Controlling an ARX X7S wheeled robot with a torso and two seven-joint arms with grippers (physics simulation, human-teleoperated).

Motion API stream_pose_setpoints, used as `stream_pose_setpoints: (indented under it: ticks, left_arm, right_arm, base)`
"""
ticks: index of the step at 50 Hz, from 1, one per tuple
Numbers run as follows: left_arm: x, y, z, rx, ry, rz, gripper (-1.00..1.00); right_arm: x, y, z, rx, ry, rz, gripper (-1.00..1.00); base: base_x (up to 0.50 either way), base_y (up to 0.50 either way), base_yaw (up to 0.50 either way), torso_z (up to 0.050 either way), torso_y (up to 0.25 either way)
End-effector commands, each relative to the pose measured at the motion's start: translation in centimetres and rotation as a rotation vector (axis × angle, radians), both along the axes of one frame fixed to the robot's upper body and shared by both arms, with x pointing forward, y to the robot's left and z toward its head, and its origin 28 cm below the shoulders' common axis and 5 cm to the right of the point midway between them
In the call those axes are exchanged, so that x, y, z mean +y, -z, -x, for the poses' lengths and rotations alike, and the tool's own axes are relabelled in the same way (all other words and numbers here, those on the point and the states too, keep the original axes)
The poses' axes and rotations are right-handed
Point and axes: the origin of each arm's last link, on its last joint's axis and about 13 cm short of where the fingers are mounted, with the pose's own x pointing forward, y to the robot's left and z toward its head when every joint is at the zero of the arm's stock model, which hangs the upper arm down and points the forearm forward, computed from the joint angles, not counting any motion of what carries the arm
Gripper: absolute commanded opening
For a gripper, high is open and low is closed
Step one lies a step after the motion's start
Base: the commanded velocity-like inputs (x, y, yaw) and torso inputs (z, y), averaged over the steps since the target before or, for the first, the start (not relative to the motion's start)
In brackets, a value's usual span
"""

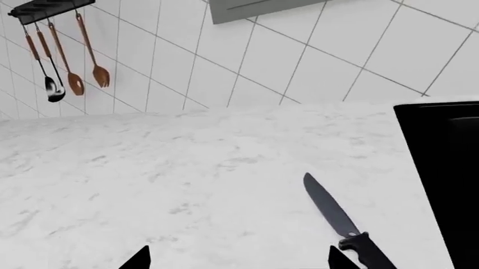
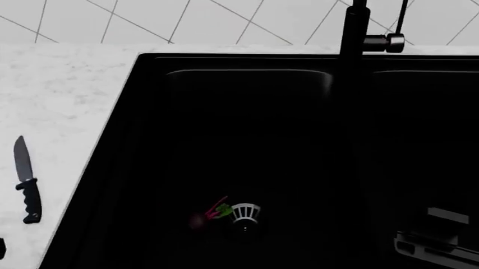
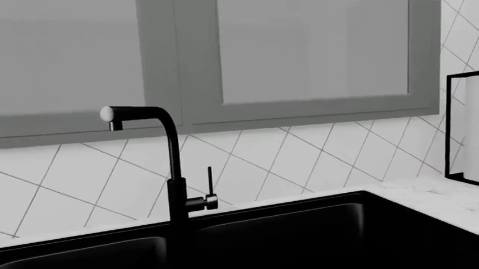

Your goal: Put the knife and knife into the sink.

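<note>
One knife [image 2: 26, 180] with a dark grey blade and a black handle lies flat on the white marble counter [image 2: 60, 95], left of the sink [image 2: 150, 140], tip pointing to the wall. In the left wrist view the same knife [image 1: 340, 218] lies just ahead of one fingertip [image 1: 340, 259]. My left gripper [image 1: 239, 259] hovers over the counter, open and empty. The sink [image 1: 445, 168] is a black double basin. A dark, grey-edged part of my right arm [image 2: 438, 238] shows low over the right basin; its fingers cannot be made out.
A tall black faucet [image 2: 353, 33] stands behind the divider, also seen as the faucet [image 3: 176, 168]. A silver drain strainer [image 2: 245, 216] and a small red-green item [image 2: 213, 213] lie in the left basin. Utensils hang on a wall rack [image 1: 64, 50]. A black frame [image 3: 460, 129] stands on the counter.
</note>
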Motion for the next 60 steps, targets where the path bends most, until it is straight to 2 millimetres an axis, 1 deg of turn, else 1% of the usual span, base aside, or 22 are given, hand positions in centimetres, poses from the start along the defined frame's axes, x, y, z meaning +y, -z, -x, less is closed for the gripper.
stream_pose_setpoints:
  ticks: [1, 6, 10, 12, 13, 15, 16, 18, 19, 24, 25, 26, 28, 29, 33, 37, 40, 43, 44, 51, 60]
  left_arm:
    - [-0.3, -1.0, -0.8, 0.025, 0.061, 0.004, 1.0]
    - [-1.6, -3.4, -1.7, 0.051, 0.169, -0.016, 1.0]
    - [-2.3, -4.6, -2.7, 0.084, 0.196, -0.058, 1.0]
    - [-2.7, -5.3, -3.3, 0.138, 0.218, -0.045, 1.0]
    - [-2.8, -5.6, -3.8, 0.162, 0.221, -0.009, 1.0]
    - [-3.0, -6.0, -4.2, 0.203, 0.243, 0.001, 1.0]
    - [-3.0, -6.3, -4.9, 0.245, 0.265, 0.046, 1.0]
    - [-3.1, -6.7, -5.3, 0.274, 0.267, 0.056, 1.0]
    - [-3.2, -6.9, -5.7, 0.299, 0.295, 0.104, 1.0]
    - [-3.6, -8.1, -6.3, 0.35, 0.332, 0.177, 1.0]
    - [-3.6, -8.2, -6.3, 0.36, 0.332, 0.179, 1.0]
    - [-3.7, -8.4, -6.3, 0.373, 0.339, 0.218, 1.0]
    - [-3.8, -8.7, -6.4, 0.362, 0.362, 0.208, 1.0]
    - [-3.9, -8.7, -6.5, 0.374, 0.352, 0.302, 1.0]
    - [-3.9, -8.8, -7.1, 0.415, 0.331, 0.29, 1.0]
    - [-3.9, -9.1, -7.7, 0.455, 0.239, 0.325, 1.0]
    - [-3.9, -9.5, -8.1, 0.483, 0.193, 0.39, 1.0]
    - [-3.9, -9.6, -8.2, 0.478, 0.172, 0.412, 1.0]
    - [-4.0, -9.8, -8.3, 0.48, 0.121, 0.445, 1.0]
    - [-4.1, -9.9, -8.8, 0.514, 0.098, 0.478, 1.0]
    - [-4.4, -9.7, -10.0, 0.547, 0.033, 0.473, 1.0]
  right_arm:
    - [-0.1, -0.2, -0.1, -0.035, -0.011, 0.0, 1.0]
    - [-0.1, -0.1, -0.1, -0.035, -0.018, -0.003, 1.0]
    - [-0.1, -0.1, -0.1, -0.037, -0.021, -0.003, 1.0]
    - [-0.1, 0.0, -0.2, -0.034, -0.022, -0.004, 1.0]
    - [-0.1, 0.0, -0.3, -0.033, -0.023, -0.003, 1.0]
    - [-0.1, 0.0, -0.3, -0.032, -0.024, -0.002, 1.0]
    - [-0.1, 0.0, -0.3, -0.031, -0.025, -0.001, 1.0]
    - [-0.1, 0.0, -0.4, -0.03, -0.025, -0.001, 1.0]
    - [-0.1, 0.1, -0.4, -0.029, -0.026, -0.002, 1.0]
    - [-0.2, 0.2, -0.5, -0.023, -0.025, -0.001, 1.0]
    - [-0.2, 0.2, -0.5, -0.022, -0.026, 0.0, 1.0]
    - [-0.2, 0.3, -0.6, -0.021, -0.027, -0.001, 1.0]
    - [-0.3, 0.5, -0.7, -0.016, -0.03, -0.002, 1.0]
    - [-0.3, 0.5, -0.7, -0.015, -0.032, -0.003, 1.0]
    - [-0.4, 1.0, -0.9, -0.008, -0.035, -0.018, 1.0]
    - [-0.4, 1.1, -1.1, -0.005, -0.039, -0.018, 1.0]
    - [-0.4, 1.3, -1.1, -0.001, -0.045, -0.018, 1.0]
    - [-0.5, 1.4, -1.1, 0.0, -0.047, -0.02, 1.0]
    - [-0.5, 1.4, -1.2, 0.001, -0.048, -0.022, 1.0]
    - [-0.5, 1.6, -1.2, 0.004, -0.051, -0.025, 1.0]
    - [-0.7, 1.9, -1.1, 0.005, -0.049, -0.034, 1.0]
  base:
    - [0.0, 0.0, 0.0, 0.0, 0.0]
    - [0.0, 0.0, 0.0, 0.0, 0.0]
    - [0.0, 0.0, 0.0, 0.0, 0.0]
    - [0.0, 0.0, 0.0, 0.0, 0.0]
    - [0.0, 0.0, 0.0, 0.0, 0.0]
    - [0.0, 0.0, 0.0, 0.0, 0.0]
    - [0.0, 0.0, 0.0, 0.0, 0.0]
    - [0.0, 0.0, 0.0, 0.0, 0.0]
    - [0.0, 0.0, 0.0, 0.0, 0.0]
    - [0.0, 0.0, 0.0, 0.0, 0.0]
    - [0.0, 0.0, 0.0, 0.0, 0.0]
    - [0.0, 0.0, 0.0, 0.0, 0.0]
    - [0.0, 0.0, 0.0, 0.0, 0.0]
    - [0.0, 0.0, 0.0, 0.0, 0.0]
    - [0.0, 0.0, 0.0, 0.0, 0.0]
    - [0.0, 0.0, 0.0, 0.0, 0.0]
    - [0.0, 0.0, 0.0, 0.0, 0.0]
    - [0.0, 0.0, 0.0, 0.0, 0.0]
    - [0.0, 0.0, 0.0, 0.0, 0.0]
    - [0.0, 0.0, 0.0, 0.0, 0.0]
    - [0.0, 0.0, 0.0, 0.0, 0.0]
